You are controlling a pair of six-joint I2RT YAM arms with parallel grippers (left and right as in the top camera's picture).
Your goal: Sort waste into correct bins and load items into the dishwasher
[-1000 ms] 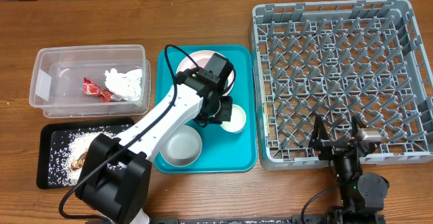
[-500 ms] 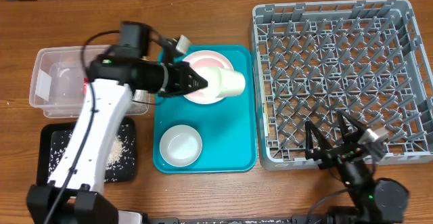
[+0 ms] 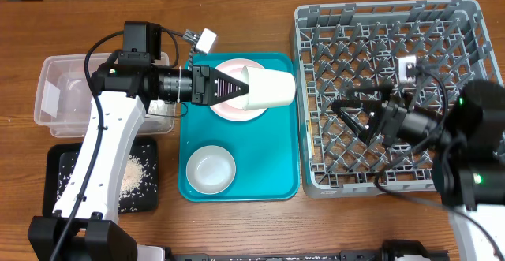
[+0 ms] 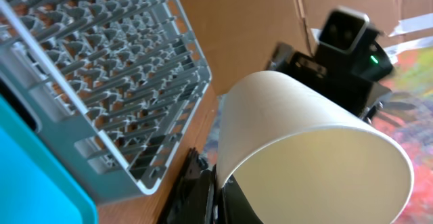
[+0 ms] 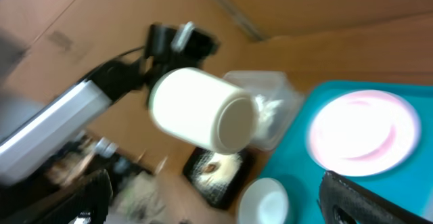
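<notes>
Two arms are closing on each other. Left gripper (image 3: 241, 87) is pinching the cup (image 3: 271, 89) by its rim. It has lifted the cup off the tray (image 3: 276, 162), from near the bowl (image 3: 211, 169) a second ago, and is now holding it above the plate's (image 3: 229, 107) 3 o'clock edge. Right gripper (image 3: 353, 116), spread wide and empty, has swung from the rack's (image 3: 379, 32) 6 o'clock rim to over its middle and is reaching toward 9 o'clock. This is looking like a handover, or direct loading; the cup is not yet in the rack. It is lying sideways in the air, base pointing at 3 o'clock, plain white, slightly tapered, empty inside.
</notes>
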